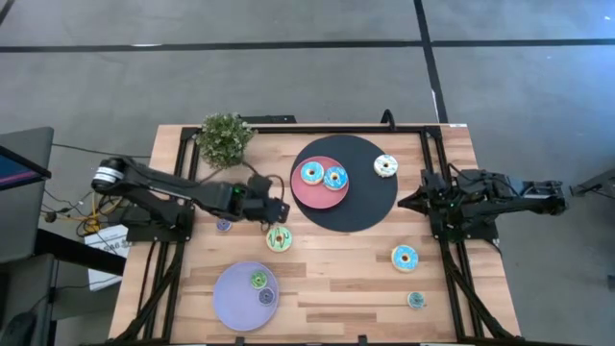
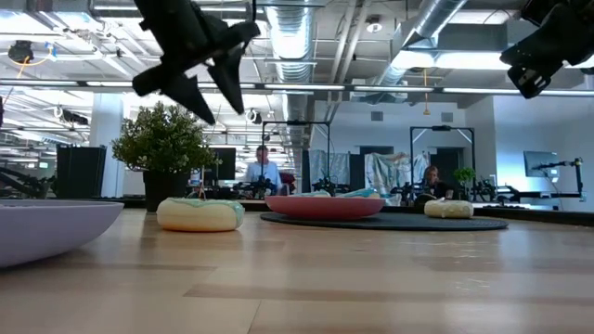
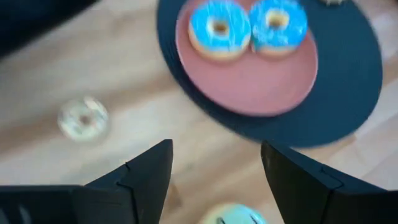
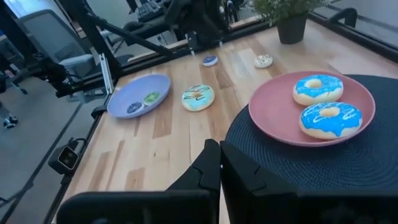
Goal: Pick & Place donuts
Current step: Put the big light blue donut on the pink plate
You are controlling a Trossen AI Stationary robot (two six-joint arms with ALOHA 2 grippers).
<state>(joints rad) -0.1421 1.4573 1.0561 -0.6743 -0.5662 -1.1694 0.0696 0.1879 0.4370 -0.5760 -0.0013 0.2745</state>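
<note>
Two blue-iced donuts (image 1: 311, 173) (image 1: 334, 178) lie on the pink plate (image 1: 317, 197). That plate sits on a black round mat (image 1: 370, 207), which also bears a white donut (image 1: 385, 165). A pale green donut (image 1: 279, 238) lies flat on the wood. My left gripper (image 1: 277, 216) hangs open above it, just to its far side, with nothing between the fingers (image 3: 149, 174). The donut's edge (image 3: 233, 216) shows below them. My right gripper (image 1: 418, 202) waits shut at the table's right side, over the mat's edge (image 4: 219, 168).
A lavender plate (image 1: 231, 308) at the near left holds two coin-sized donuts (image 1: 258, 279) (image 1: 266, 297). Other donuts lie loose: a blue one (image 1: 404, 257), small ones (image 1: 415, 300) (image 1: 223, 226) (image 3: 83, 118). A potted plant (image 1: 226, 139) stands at the far left.
</note>
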